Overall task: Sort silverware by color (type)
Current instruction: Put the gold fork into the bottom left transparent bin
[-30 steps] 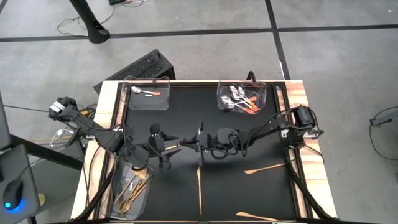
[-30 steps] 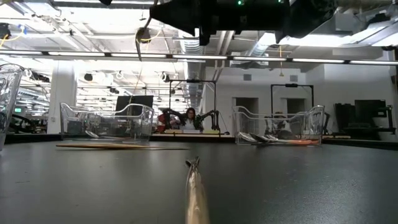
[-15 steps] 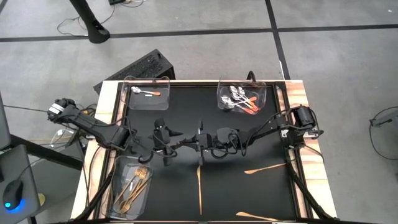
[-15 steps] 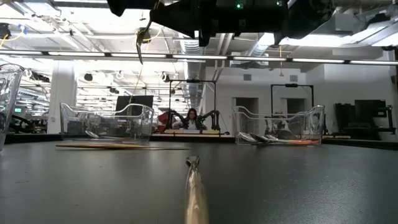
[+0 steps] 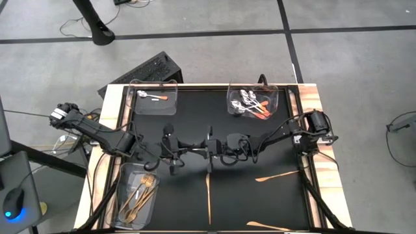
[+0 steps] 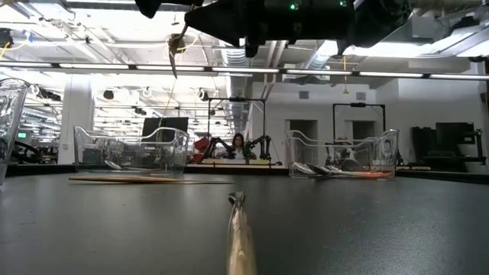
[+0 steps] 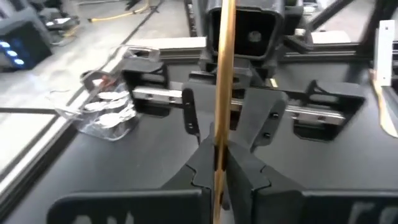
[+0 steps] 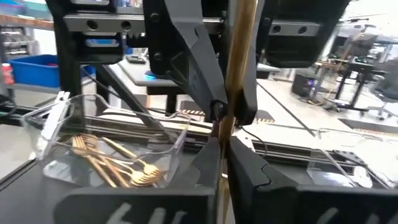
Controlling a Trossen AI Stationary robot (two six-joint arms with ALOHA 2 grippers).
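High view: two grippers meet on one gold knife point(image 7: 222, 74).
Left gripper point(image 5: 186, 149) clamps it mid-mat, beyond the fork tray point(image 5: 123, 198); right gripper point(image 5: 200, 149) pinches it too.

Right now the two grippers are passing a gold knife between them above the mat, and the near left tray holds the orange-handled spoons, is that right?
Not quite: the near left tray holds gold forks, as the high view shows. The orange-handled spoons lie in the far right tray. The left gripper and right gripper do share the gold knife.
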